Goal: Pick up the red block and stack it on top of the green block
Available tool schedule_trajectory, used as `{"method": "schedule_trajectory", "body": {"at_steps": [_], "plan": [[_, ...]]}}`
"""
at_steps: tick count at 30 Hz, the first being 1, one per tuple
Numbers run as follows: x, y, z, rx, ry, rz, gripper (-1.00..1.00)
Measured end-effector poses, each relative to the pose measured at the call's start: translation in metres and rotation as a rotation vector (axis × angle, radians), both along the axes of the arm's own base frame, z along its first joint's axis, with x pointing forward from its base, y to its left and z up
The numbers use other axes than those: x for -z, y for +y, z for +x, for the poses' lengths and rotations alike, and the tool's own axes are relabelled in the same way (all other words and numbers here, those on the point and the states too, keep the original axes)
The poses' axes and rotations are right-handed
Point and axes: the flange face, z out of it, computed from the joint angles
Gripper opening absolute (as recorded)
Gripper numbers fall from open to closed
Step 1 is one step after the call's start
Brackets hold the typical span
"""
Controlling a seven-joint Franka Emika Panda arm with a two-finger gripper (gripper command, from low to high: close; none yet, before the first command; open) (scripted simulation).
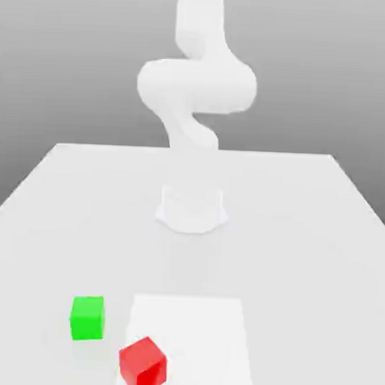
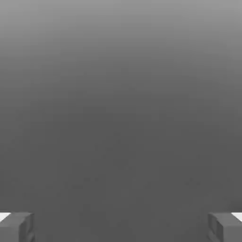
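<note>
- On the pale surface [image 1: 292, 255], toward its near edge, sits the red block [image 1: 143, 364], turned so that a corner faces the exterior view; it rests at a white patch [image 1: 193, 337], partly over that patch's border on the exterior view's left.
- Just beyond the patch, toward the exterior view's left, the green block [image 1: 88, 318] stands apart from the red one, its top bare.
- At the hand view's edge the end effector [image 2: 121, 228] is open, its two fingers [image 2: 26, 227] wide apart with nothing between them.
- Behind the blocks, the white arm [image 1: 197, 85] rises from its base, so the task looks to be at its start, with the reach for the red block to come.
- The red block's turned pose could spoil the grasp: if the end effector comes down without matching that angle, a finger may land on a corner or the pads may twist the cube and let it slip.
- A careless sideways sweep could knock the green block and shift the stacking target.
- Both cubes look alike in size, so an off-centre release, or one from too high, could tip the red block off.
- Counted: one red block, one green block, one white patch, one arm, one end effector with two fingers.
</note>
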Motion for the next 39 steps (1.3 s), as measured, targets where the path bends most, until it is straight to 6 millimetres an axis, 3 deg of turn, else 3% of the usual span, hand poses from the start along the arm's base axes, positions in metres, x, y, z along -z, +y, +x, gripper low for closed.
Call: {"method": "schedule_trajectory", "body": {"at_steps": [6, 13, 18, 24, 30, 31, 37, 39], "plan": [[0.101, -0.013, 0.068, 0.188, 0.167, 0.047, 0.0], [0.23, -0.037, 0.112, 0.393, 0.347, 0.12, 0.0], [0.324, -0.053, 0.12, 0.538, 0.472, 0.191, 0.0], [0.431, -0.06, 0.108, 0.7, 0.619, 0.294, 0.0], [0.516, -0.06, 0.101, 0.754, 0.667, 0.333, 0.0], [0.525, -0.06, 0.1, 0.754, 0.668, 0.333, -1.0], [0.53, -0.06, 0.1, 0.754, 0.666, 0.333, -1.0], [0.516, -0.06, 0.101, 0.755, 0.666, 0.334, -1.0]]}}
